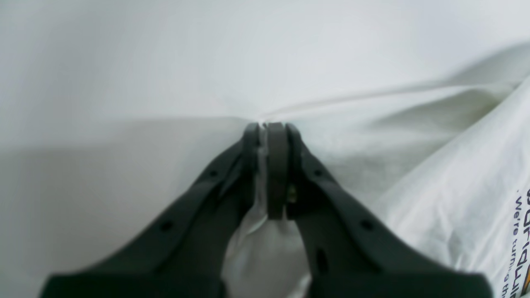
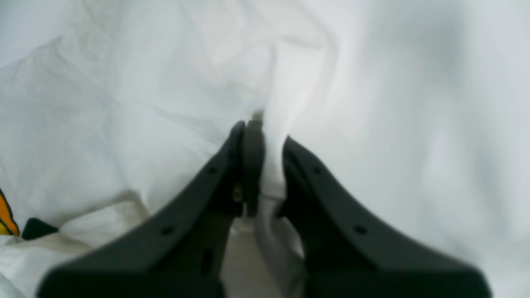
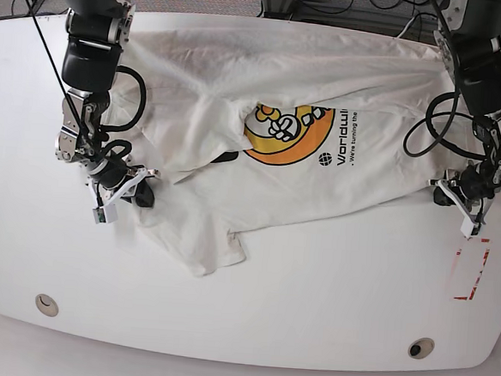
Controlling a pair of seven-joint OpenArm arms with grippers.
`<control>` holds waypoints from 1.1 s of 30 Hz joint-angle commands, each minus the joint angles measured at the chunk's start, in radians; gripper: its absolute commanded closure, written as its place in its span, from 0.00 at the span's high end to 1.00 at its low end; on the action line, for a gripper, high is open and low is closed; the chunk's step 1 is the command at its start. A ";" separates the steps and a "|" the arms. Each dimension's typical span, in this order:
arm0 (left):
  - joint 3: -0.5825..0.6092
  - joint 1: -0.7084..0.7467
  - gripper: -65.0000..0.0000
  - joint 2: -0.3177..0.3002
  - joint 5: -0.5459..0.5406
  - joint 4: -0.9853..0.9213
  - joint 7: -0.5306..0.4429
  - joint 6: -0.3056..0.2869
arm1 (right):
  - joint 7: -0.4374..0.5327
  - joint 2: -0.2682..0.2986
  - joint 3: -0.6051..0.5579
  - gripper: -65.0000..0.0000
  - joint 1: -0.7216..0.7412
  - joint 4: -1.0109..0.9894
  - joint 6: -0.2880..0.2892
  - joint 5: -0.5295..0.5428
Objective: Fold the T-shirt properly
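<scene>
I've got the white counter under the T-shirt, which lies crumpled and spread across its far half. Its long axis runs side to side in the base view, between my two arms. The neck seems to point toward my right arm's side, since the lettering reads sideways there, though the bunching keeps me unsure. The round yellow-orange graphic sits near the middle, face up.

My left end effector is at the cloth's edge on its side, with the whole shirt stretching away from it toward the other arm. In its wrist view the jaws are pressed together with a thin pleat of white fabric pinched between them.

My right end effector is at the opposite edge, near a loose flap trailing toward me. Its jaws are clamped on a fold of fabric too.

Each arm holds its own end, so I reckon the coming move is pulling apart along that axis.
</scene>
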 commanded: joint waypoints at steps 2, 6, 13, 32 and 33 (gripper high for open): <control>0.002 -0.005 0.00 -0.008 0.023 0.004 0.040 -0.002 | 0.011 0.016 0.003 0.01 0.024 0.023 0.007 0.011; 0.000 -0.005 0.00 -0.009 0.021 0.048 0.042 -0.004 | 0.005 0.016 0.003 0.01 0.017 0.064 0.006 0.012; -0.004 0.008 0.00 -0.009 0.021 0.214 0.042 -0.005 | -0.082 0.016 0.009 0.01 -0.017 0.227 0.001 0.017; -0.003 0.025 0.00 -0.002 0.018 0.512 0.134 -0.010 | -0.233 0.023 0.049 0.00 -0.098 0.540 0.001 0.017; -0.004 0.025 0.00 -0.002 0.018 0.527 0.143 -0.010 | -0.245 0.020 0.068 0.00 -0.106 0.561 0.006 0.017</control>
